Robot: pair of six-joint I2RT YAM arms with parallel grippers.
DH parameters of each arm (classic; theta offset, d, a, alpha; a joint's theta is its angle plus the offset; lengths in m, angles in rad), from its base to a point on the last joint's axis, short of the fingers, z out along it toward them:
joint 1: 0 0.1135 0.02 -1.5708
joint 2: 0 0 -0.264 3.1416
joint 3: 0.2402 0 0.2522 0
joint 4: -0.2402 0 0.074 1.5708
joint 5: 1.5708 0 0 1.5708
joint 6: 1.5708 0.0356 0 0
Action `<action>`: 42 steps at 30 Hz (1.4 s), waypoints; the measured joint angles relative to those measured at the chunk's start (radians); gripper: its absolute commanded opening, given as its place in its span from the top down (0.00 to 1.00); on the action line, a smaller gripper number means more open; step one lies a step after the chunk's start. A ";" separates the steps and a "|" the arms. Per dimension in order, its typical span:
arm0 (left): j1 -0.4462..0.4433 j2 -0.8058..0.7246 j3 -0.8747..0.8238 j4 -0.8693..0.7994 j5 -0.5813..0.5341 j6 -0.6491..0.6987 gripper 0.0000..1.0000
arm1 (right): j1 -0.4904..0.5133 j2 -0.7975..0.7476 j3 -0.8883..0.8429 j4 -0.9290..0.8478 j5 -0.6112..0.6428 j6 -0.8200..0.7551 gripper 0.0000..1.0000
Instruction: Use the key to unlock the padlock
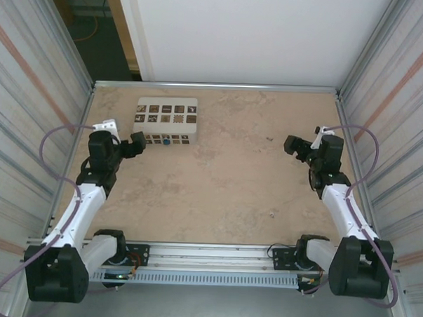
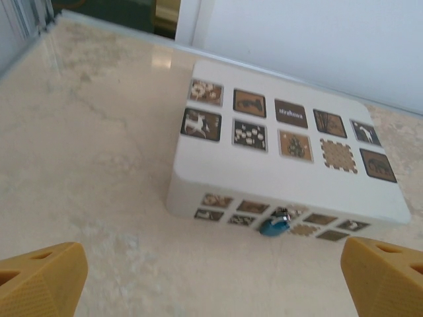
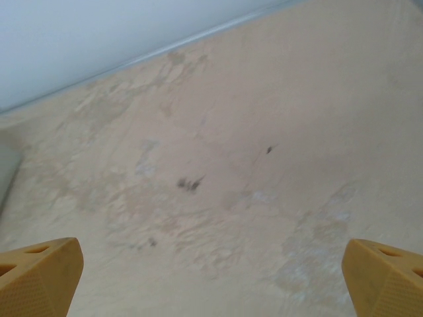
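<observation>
Two tools, the left tool and the right tool, hang above the bench with fingers spread wide and nothing between them. The padlock hangs on the front wall of the white box at the far left, presumably securing its lid. The left tool sits just beside it, well placed to steady the lock. The right tool is well apart over bare bench, probably free to fetch the key. I take the key to be the pale speck near the right arm in the overhead view, though it is too small to be sure. The left wrist view gives the lock's blue body and silvery top up close, a mere dot from overhead. The right wrist view adds dark stains on the stone.
</observation>
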 measured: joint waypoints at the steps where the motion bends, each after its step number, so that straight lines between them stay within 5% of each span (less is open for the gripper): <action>1: 0.000 -0.002 0.006 -0.024 0.005 -0.016 0.01 | 0.007 -0.005 0.007 -0.034 -0.023 0.021 0.01; 7: 0.074 0.070 0.062 -0.086 0.119 -0.120 0.01 | 0.070 -0.006 0.011 -0.151 -0.117 0.142 0.01; 18: 0.182 0.478 0.321 -0.049 0.317 -0.157 0.01 | 0.202 0.009 0.015 -0.177 -0.149 0.214 0.01; 31: 0.243 0.895 0.655 0.023 0.559 -0.097 0.10 | 0.209 -0.007 0.027 -0.186 -0.169 0.198 0.01; 42: 0.242 1.122 0.946 -0.080 0.698 -0.031 0.18 | 0.200 -0.058 0.041 -0.257 -0.172 0.130 0.01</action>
